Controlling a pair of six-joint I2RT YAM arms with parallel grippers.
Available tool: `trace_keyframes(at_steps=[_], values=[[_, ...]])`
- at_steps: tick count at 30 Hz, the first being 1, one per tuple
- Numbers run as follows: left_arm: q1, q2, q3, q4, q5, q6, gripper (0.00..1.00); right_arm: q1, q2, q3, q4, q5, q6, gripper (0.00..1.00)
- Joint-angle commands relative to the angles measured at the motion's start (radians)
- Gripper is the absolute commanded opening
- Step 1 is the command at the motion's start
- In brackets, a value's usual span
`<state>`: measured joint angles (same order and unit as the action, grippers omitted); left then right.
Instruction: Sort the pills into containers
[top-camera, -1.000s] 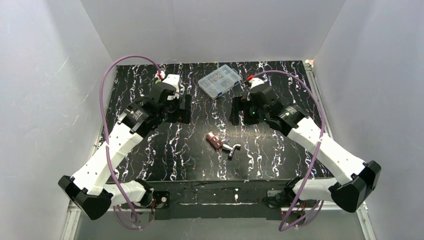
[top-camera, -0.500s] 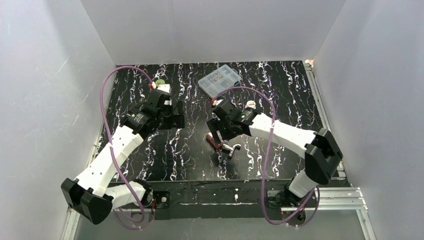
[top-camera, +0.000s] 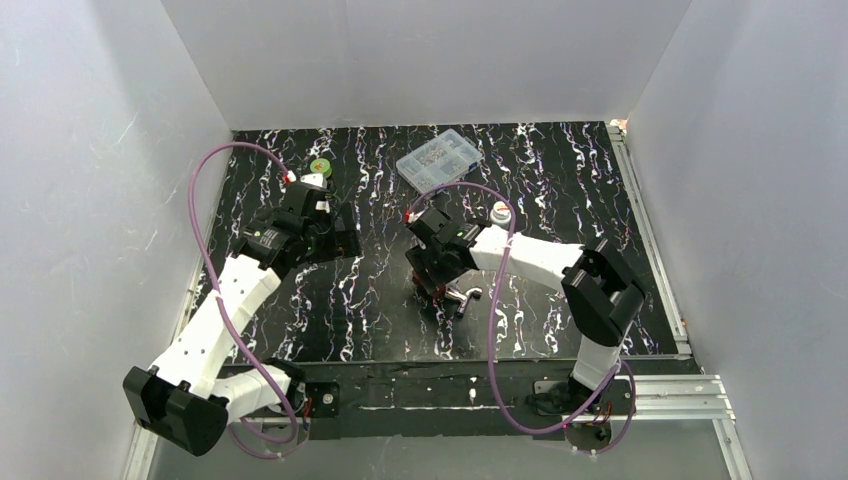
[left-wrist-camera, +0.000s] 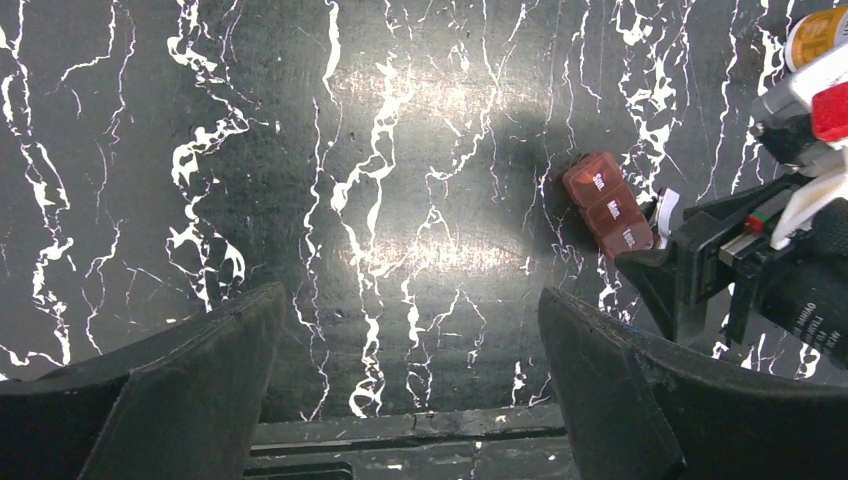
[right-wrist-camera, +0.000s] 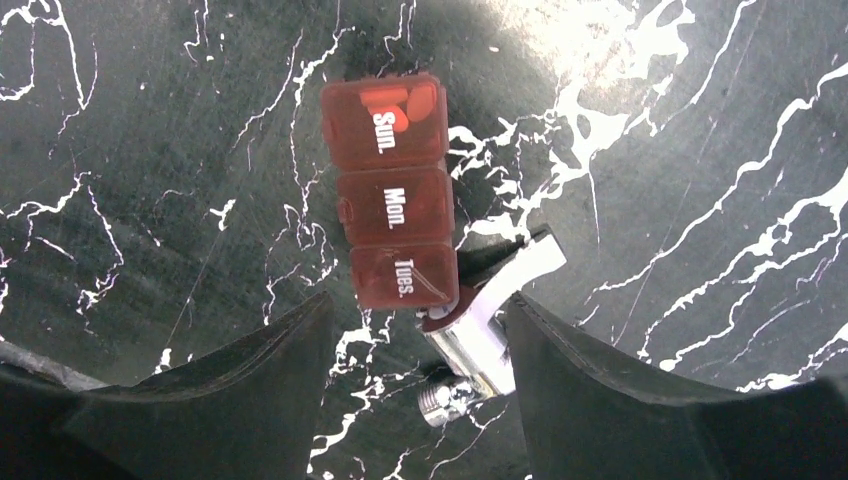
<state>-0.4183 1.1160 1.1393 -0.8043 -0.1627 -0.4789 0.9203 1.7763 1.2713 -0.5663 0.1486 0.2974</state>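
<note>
A red three-compartment pill box (right-wrist-camera: 395, 190) marked Sun, Mon, Tues lies at the table's middle (top-camera: 430, 285); red pills show in its Sun cell. A shiny metal piece with a white part (right-wrist-camera: 480, 340) touches its Tues end. My right gripper (right-wrist-camera: 415, 390) is open just above the box's near end and the metal piece (top-camera: 435, 272). My left gripper (top-camera: 338, 240) is open and empty over bare table (left-wrist-camera: 410, 310), left of the box (left-wrist-camera: 607, 205). The green-capped bottle (top-camera: 319, 166) stands at the back left. The amber, white-capped bottle (top-camera: 500, 212) stands behind the right arm.
A clear plastic compartment box (top-camera: 438, 160) with small parts sits at the back centre. White walls close in the black marbled table (top-camera: 560, 180) on three sides. The right gripper's body (left-wrist-camera: 760, 260) shows at the right of the left wrist view.
My right gripper swung left and forward from the back right down over the pill box. My left gripper moved left and nearer, uncovering the green-capped bottle.
</note>
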Motion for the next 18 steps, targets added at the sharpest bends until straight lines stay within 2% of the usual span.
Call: trace_keyframes(at_steps=[1, 14, 18], values=[[0.016, -0.024, -0.013, -0.007, 0.035, -0.006, 0.98, 0.003, 0.024, 0.069, 0.034, -0.018, -0.034, 0.70], [0.029, -0.023, -0.012, -0.010, 0.052, 0.000, 0.98, 0.004, 0.120, 0.138, 0.026, -0.027, -0.046, 0.70], [0.034, -0.020, -0.009, -0.013, 0.056, 0.002, 0.98, 0.005, 0.136, 0.145, 0.026, -0.029, -0.046, 0.67]])
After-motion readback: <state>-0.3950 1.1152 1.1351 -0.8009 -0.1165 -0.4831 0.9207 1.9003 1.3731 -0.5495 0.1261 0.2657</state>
